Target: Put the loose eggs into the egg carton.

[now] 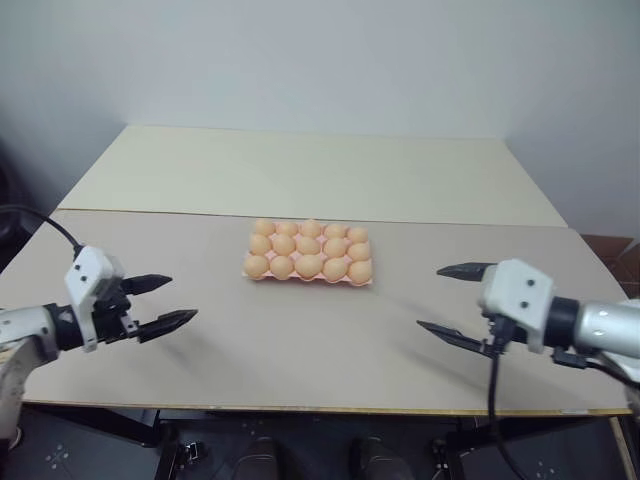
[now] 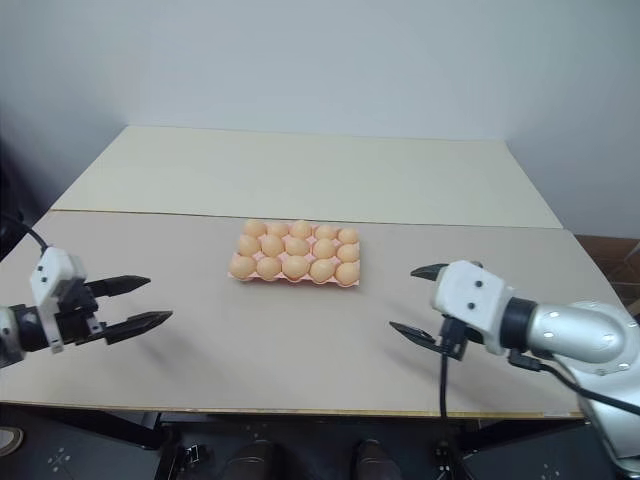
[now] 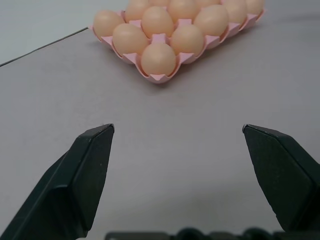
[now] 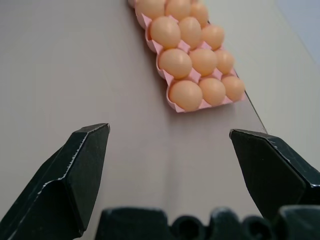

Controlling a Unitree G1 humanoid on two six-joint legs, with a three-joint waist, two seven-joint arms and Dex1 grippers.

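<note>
Nearest the robot, the left gripper (image 1: 157, 304) hangs over the near left part of the table (image 1: 300, 360) with its two black fingers spread wide and nothing between them, and the right gripper (image 1: 453, 303) does the same over the near right part, jaws likewise wide apart and empty; both point inward toward the middle and stand well apart from the work. Farther out, at the centre of the grey table, lies the egg carton (image 1: 306, 277), a pale pink tray, and the eggs (image 1: 309, 265) fill it: three rows of five, every cup taken as far as the head views and both wrist views show. No egg lies on the bare tabletop around it. The task therefore looks finished, and the step in hand seems to be a retreat: done well, that means keeping both arms high and clear of the tray so no finger clips an egg, and checking that each one sits fully down in its cup. No brand, label or writing can be read on carton, eggs or table.
</note>
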